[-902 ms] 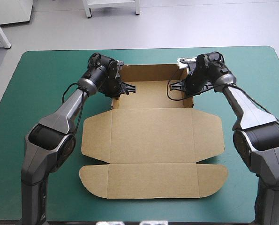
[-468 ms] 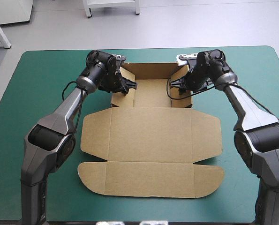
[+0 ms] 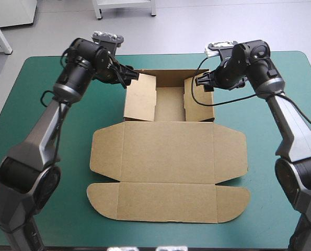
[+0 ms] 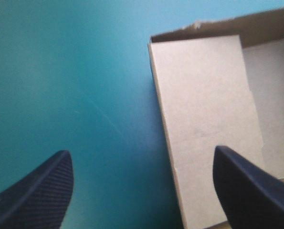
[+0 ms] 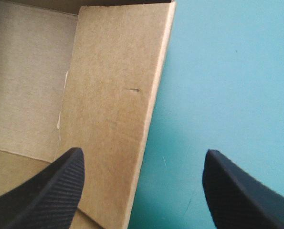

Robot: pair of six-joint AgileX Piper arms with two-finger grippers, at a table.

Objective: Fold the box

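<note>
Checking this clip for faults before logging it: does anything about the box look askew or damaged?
Only mildly. On the box, the left flap and right flap lean inward over the tray floor rather than standing upright, and neither is held. The far wall has a slightly ragged top edge near its corner.

The teal-green cover (image 3: 19,94) lies smooth under the left jaws and right jaws alike, filling the outer half of the gap between each pair, with a thin, faint, pale scratch (image 4: 101,117) just ahead of the left jaws.
</note>
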